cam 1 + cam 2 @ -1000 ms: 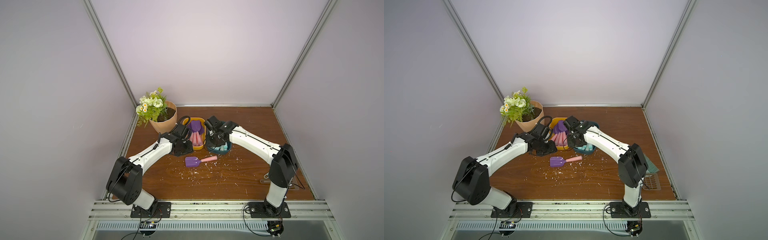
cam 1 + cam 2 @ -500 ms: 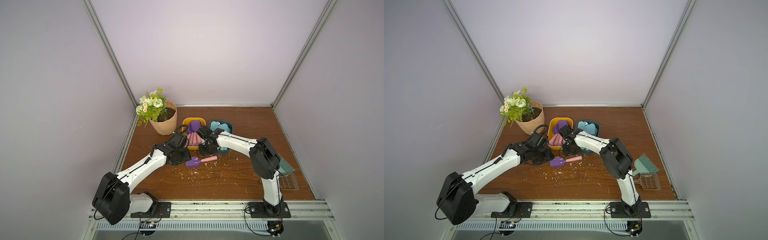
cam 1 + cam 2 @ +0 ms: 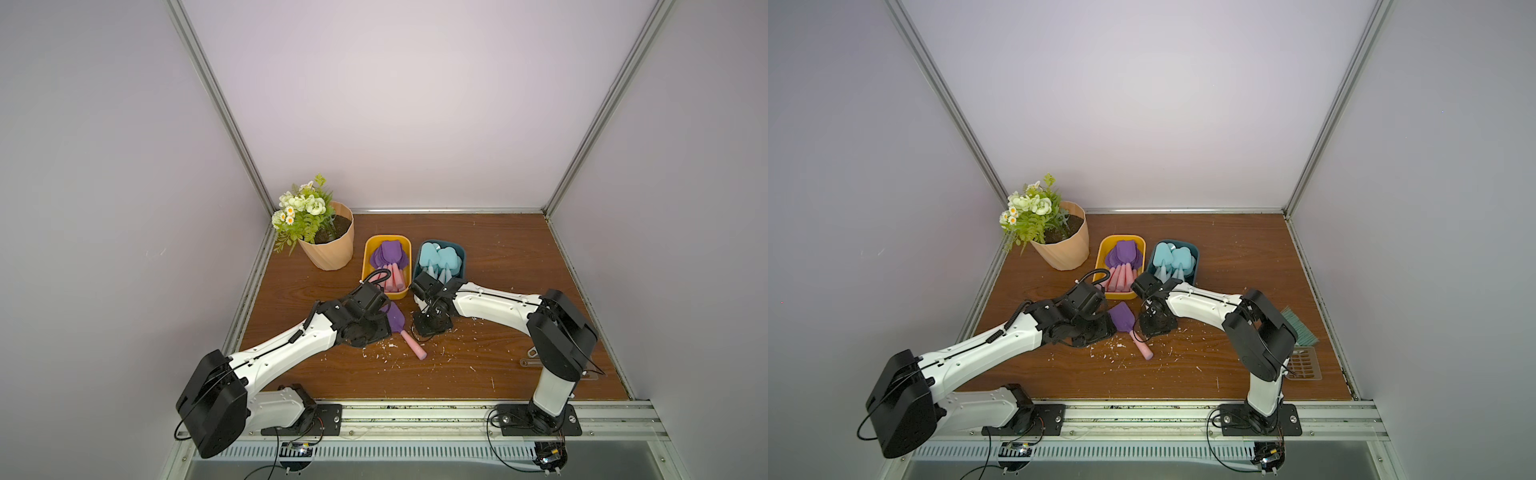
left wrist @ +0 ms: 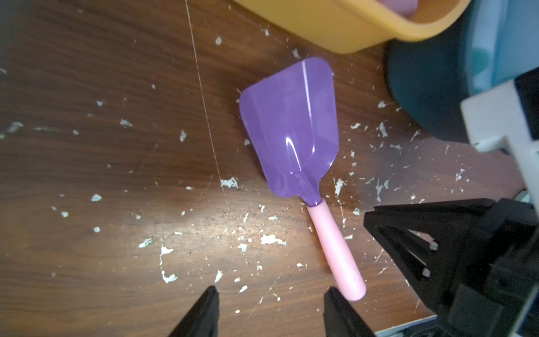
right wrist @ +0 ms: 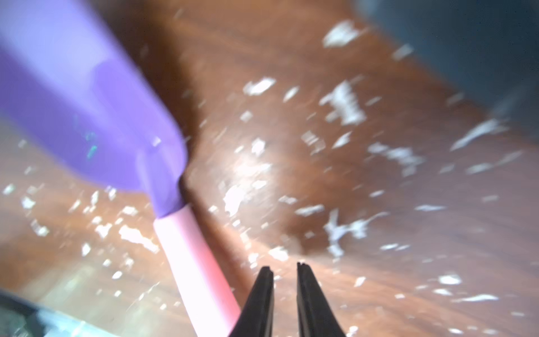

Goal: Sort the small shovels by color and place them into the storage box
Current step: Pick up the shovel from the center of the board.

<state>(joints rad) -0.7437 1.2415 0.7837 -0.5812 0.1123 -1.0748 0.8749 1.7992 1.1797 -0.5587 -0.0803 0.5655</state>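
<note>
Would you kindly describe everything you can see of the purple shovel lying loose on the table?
The purple shovel looks like glossy plastic: a squarish, shallow-scooped purple blade and a tapered pink handle plugged into its neck. It lies flat on the wooden table among white flecks, blade pointing toward the nearby yellow box. Neither the left gripper nor the right gripper holds it.

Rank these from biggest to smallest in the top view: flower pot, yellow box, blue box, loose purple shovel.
1. flower pot
2. yellow box and blue box look alike; the blue one is partly hidden, so unranked
3. purple shovel
</note>
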